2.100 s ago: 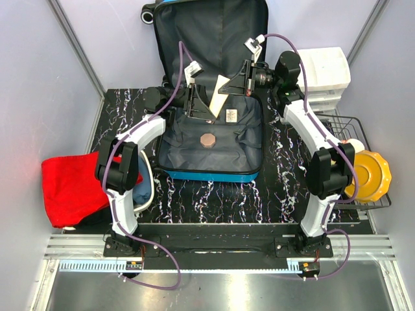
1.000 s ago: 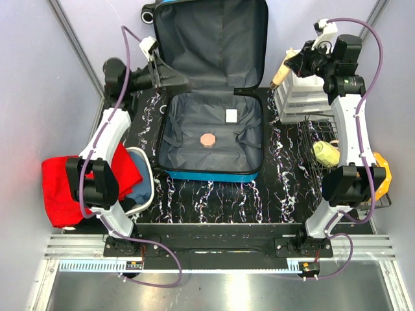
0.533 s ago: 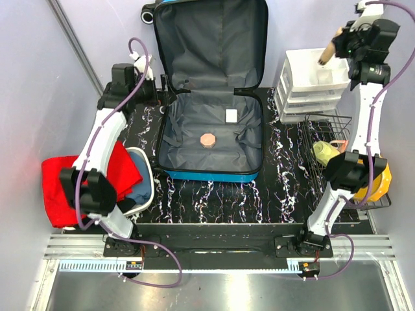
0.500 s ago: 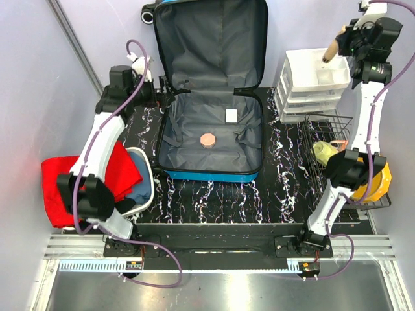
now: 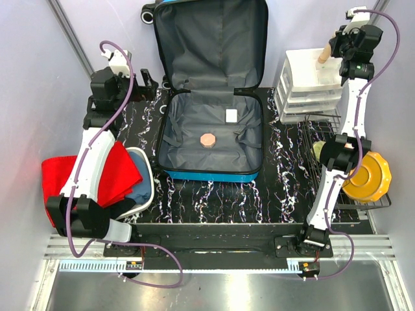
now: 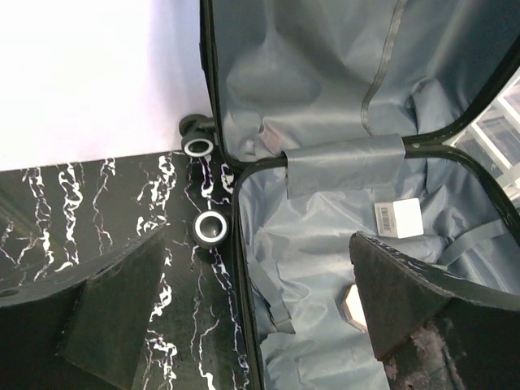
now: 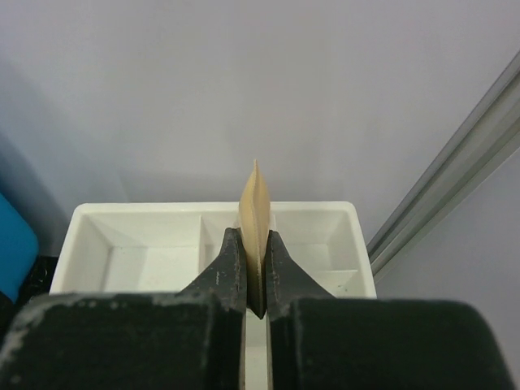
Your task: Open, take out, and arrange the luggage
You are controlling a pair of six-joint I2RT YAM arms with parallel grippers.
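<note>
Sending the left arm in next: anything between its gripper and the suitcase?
Nothing visible. The open left gripper hangs by the suitcase's left hinge corner, near its wheels, with nothing between them.

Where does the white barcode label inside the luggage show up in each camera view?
Top external: white barcode label on the grey lining of the luggage's flat half, right of centre.
Left wrist: the label right of centre, just below the grey hinge strap.
Right wrist: not in view; only a tan piece in the jaws over the white drawer unit.
Shared landmark, top and left wrist: the pink disc, below-left of the label in both.
</note>
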